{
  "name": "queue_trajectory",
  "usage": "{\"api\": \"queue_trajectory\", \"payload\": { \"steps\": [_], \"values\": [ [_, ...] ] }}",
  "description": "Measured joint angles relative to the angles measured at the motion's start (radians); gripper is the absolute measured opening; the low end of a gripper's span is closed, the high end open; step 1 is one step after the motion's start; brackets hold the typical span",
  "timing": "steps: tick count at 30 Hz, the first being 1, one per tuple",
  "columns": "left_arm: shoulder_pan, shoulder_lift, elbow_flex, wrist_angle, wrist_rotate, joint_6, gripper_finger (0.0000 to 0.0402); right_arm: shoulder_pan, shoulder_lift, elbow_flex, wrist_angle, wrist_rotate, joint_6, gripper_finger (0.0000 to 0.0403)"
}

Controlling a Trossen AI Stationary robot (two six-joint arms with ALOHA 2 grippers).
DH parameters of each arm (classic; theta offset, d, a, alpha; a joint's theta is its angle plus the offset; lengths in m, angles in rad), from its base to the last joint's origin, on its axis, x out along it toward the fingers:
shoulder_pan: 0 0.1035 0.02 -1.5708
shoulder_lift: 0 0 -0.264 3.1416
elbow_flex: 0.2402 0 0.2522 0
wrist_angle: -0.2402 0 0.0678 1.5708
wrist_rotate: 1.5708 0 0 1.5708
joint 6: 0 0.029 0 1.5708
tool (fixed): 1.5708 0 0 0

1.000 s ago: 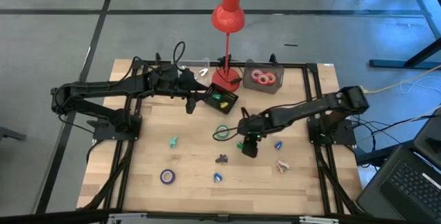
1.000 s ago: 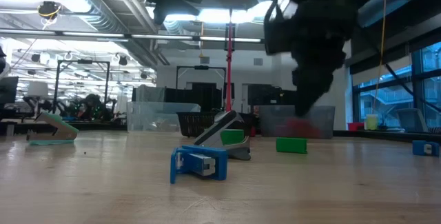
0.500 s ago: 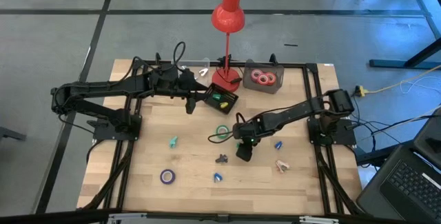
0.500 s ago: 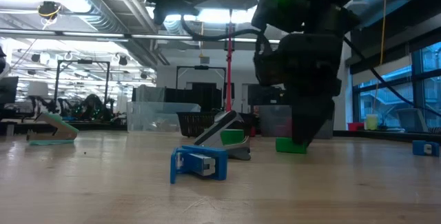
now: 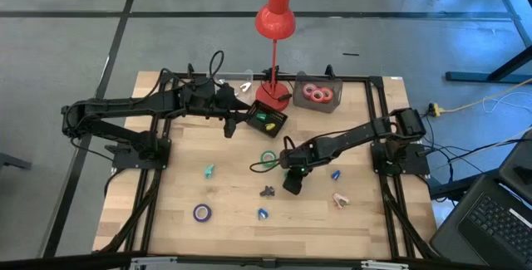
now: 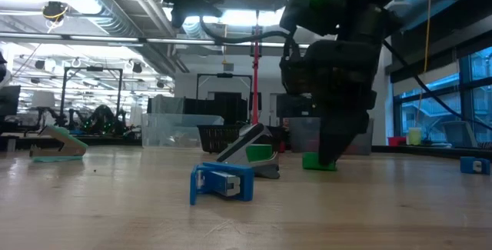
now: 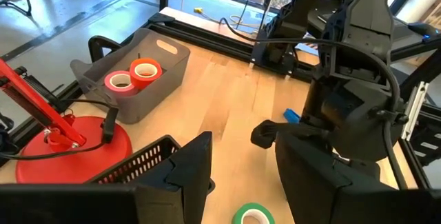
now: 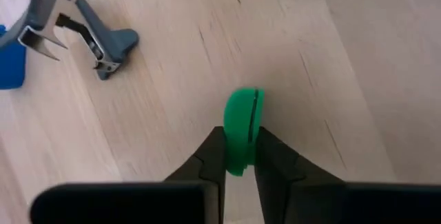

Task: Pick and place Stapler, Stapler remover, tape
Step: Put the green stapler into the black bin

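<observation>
The right pincer (image 8: 238, 156) is down at the bench (image 8: 358, 79), its fingers (image 8: 212, 154) clamped on a small solid green piece (image 8: 242, 124). Just beyond it lies a grey stapler remover (image 8: 86, 27), with a blue piece (image 8: 9, 62) beside that. A green tape roll (image 5: 268, 159) sits near the pincer. Farther off, the left pincer (image 5: 229, 126), fingers parted, hovers by a black basket (image 5: 268, 121); red tape rolls (image 7: 131, 77) sit in a grey bin (image 7: 169, 55).

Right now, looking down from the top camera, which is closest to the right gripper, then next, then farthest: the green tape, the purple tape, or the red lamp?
From the right gripper:
1. Green tape, just beside it, toward the table's middle.
2. Purple tape, off on the left arm's side, near the front edge.
3. Red lamp, at the back edge.
</observation>
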Motion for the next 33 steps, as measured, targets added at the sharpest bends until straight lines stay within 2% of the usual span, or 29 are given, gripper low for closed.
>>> {"api": "queue_trajectory", "payload": {
  "steps": [4, 8, 12, 15, 23, 33],
  "values": [
    [0.0, 0.0, 0.0, -0.004, 0.0, 0.0, 0.0157, -0.014, -0.075, 0.001, -0.058, 0.011, -0.002, 0.0046],
    [0.0, 0.0, 0.0, -0.015, 0.0, 0.001, 0.0157, -0.065, -0.193, 0.079, -0.2, 0.03, -0.074, 0.0046],
    [0.0, 0.0, 0.0, -0.019, 0.0, 0.001, 0.0157, -0.161, -0.261, 0.185, -0.284, 0.041, -0.164, 0.0046],
    [0.0, 0.0, 0.0, -0.016, 0.0, 0.001, 0.0157, -0.252, -0.262, 0.259, -0.32, 0.012, -0.243, 0.0046],
    [0.0, 0.0, 0.0, -0.013, -0.009, 0.001, 0.0157, -0.456, -0.139, 0.425, -0.365, -0.112, -0.404, 0.0046],
    [0.0, 0.0, 0.0, 0.0, -0.015, 0.001, 0.0157, -0.532, 0.112, 0.596, -0.408, -0.211, -0.525, 0.0046]
  ]
}}
